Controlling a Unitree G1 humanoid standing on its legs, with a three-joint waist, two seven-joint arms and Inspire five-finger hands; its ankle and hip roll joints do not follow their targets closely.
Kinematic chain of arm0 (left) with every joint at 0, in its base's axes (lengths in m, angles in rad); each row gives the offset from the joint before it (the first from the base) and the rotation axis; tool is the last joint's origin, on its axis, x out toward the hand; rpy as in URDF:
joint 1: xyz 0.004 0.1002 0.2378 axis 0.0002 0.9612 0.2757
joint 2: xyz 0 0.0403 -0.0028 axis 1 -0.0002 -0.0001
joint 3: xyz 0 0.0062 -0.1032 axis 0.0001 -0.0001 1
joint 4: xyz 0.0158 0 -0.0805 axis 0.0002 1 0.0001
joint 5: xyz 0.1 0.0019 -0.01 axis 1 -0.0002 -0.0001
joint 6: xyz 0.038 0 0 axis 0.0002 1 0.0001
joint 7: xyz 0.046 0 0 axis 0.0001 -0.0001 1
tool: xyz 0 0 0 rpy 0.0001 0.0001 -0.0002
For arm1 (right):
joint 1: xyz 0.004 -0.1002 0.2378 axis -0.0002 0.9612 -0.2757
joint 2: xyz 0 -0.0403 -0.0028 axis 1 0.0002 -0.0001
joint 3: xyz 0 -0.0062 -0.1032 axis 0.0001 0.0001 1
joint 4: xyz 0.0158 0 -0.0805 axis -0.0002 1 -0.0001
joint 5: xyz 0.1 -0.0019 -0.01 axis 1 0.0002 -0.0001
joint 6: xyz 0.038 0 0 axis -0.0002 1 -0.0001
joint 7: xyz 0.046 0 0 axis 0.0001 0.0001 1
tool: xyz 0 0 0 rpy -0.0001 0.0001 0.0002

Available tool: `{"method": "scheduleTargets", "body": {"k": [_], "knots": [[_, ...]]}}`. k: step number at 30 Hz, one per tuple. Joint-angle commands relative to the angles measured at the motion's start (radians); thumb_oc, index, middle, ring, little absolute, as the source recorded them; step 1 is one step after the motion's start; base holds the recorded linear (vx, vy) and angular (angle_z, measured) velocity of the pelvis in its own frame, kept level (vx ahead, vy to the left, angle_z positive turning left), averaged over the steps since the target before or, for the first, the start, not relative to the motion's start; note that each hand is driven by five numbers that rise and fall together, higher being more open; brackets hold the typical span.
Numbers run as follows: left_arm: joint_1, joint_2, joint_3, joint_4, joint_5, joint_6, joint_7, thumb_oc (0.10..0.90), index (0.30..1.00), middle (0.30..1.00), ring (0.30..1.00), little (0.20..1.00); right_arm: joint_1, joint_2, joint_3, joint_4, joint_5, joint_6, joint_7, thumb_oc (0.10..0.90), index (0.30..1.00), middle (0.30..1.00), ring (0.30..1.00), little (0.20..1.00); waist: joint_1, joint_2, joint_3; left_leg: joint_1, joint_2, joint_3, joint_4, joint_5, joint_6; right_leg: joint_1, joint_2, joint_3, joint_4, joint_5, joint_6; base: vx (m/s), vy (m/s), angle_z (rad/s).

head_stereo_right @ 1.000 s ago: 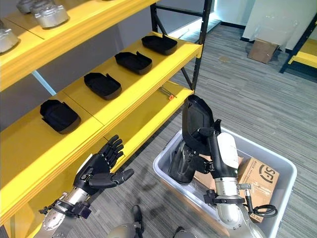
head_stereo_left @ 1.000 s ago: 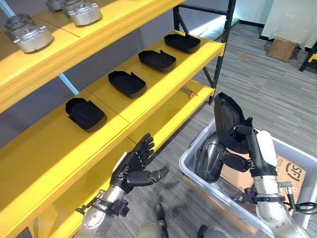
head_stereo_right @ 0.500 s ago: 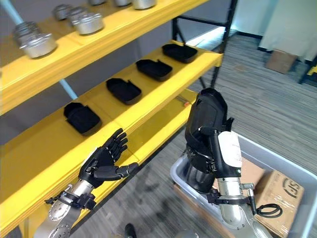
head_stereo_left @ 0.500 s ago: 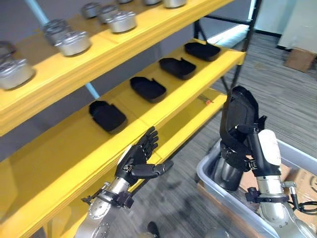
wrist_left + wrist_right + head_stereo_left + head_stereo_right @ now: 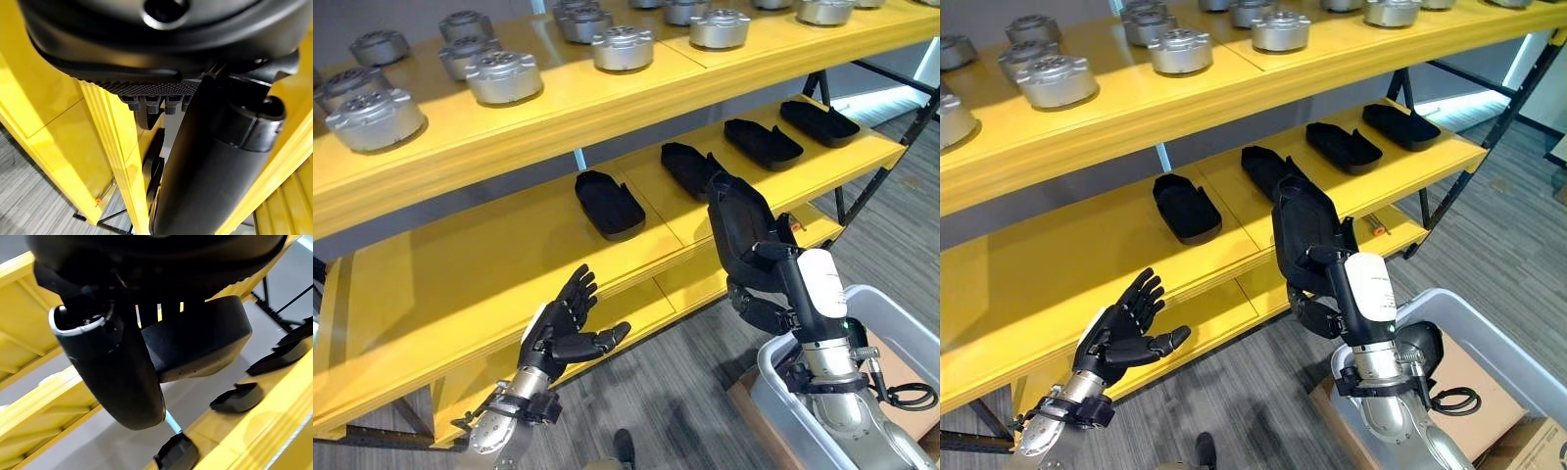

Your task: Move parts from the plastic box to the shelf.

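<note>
Right wrist view: hand [image 5: 112, 367] hides part [image 5: 195, 340].

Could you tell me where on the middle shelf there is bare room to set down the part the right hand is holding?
Free: middle shelf, left of the leftmost black part. Crowded: the row of parts rightward, toward the right hand with its held part.

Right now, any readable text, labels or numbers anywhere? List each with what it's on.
None readable.
Black part held in the right hand: no print seen.
Metal parts on the top shelf: no markings legible.
Black parts on the middle shelf: none.
Box: no label in view.
</note>
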Motion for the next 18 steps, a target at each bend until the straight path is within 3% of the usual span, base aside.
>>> {"method": "scheduleTargets", "body": {"k": [1,6,9,12,14,15,18], "knots": [[-0.092,0.018,0.07,-0.112,0.004,-0.132,-0.029,0.9,1.0,1.0,1.0,1.0,-0.198,-0.009,-0.02,-0.083,-0.015,-0.114,-0.026,0.4,0.3,0.3,0.3,0.3,0.022,-0.004,-0.04,0.128,0.068,0.032,-0.009,-0.115,-0.034,-0.029,0.001,-0.039,-0.078,0.141,-0.001,-0.05,0.137,0.08],[-0.095,0.009,0.068,-0.108,-0.022,-0.111,-0.055,0.9,1.0,1.0,1.0,1.0,-0.233,0.007,0.011,-0.082,-0.048,-0.102,-0.014,0.4,0.3,0.3,0.3,0.3,0.044,-0.014,-0.044,0.138,0.052,0.033,-0.009,-0.151,-0.026,-0.035,-0.04,-0.051,-0.08,0.184,0.033,-0.01,0.183,0.09],[-0.101,0.006,0.048,-0.11,0.0,-0.095,-0.055,0.9,1.0,1.0,1.0,1.0,-0.27,0.028,0.047,-0.071,-0.078,-0.087,-0.026,0.4,0.3,0.3,0.3,0.3,0.066,-0.024,-0.036,0.147,0.041,0.082,-0.009,-0.17,-0.018,-0.048,-0.062,-0.141,-0.053,0.226,0.05,-0.08,0.138,0.04],[-0.114,0.007,0.035,-0.11,-0.013,-0.09,-0.03,0.9,1.0,1.0,1.0,1.0,-0.299,0.033,0.072,-0.068,-0.144,-0.106,-0.015,0.4,0.3,0.3,0.3,0.3,0.078,-0.022,-0.031,0.144,0.025,0.107,-0.009,-0.178,-0.006,-0.058,-0.06,-0.198,0.011,0.209,0.046,-0.08,0.145,-0.21],[-0.121,0.003,0.03,-0.105,-0.026,-0.092,-0.04,0.9,1.0,1.0,1.0,1.0,-0.297,0.032,0.081,-0.082,-0.168,-0.099,0.0,0.4,0.3,0.3,0.3,0.3,0.071,-0.018,-0.029,0.139,0.012,0.086,-0.009,-0.181,0.008,-0.074,-0.044,-0.166,0.049,0.19,0.038,0.01,0.114,-0.17],[-0.119,0.006,0.023,-0.103,-0.052,-0.09,-0.068,0.9,1.0,1.0,1.0,1.0,-0.282,0.02,0.087,-0.095,-0.202,-0.088,0.01,0.4,0.3,0.3,0.3,0.3,0.051,-0.018,-0.028,0.133,-0.005,0.033,-0.009,-0.184,0.03,-0.096,0.012,-0.072,0.09,0.127,0.014,0.06,0.076,0.04],[-0.104,0.007,0.02,-0.099,-0.083,-0.098,-0.095,0.9,1.0,1.0,1.0,1.0,-0.283,-0.008,0.09,-0.107,-0.211,-0.104,0.017,0.4,0.3,0.3,0.3,0.3,0.04,-0.02,-0.032,0.132,-0.006,0.011,-0.009,-0.176,0.034,-0.083,0.091,-0.026,0.093,0.044,-0.021,0.07,0.024,0.45]]}}
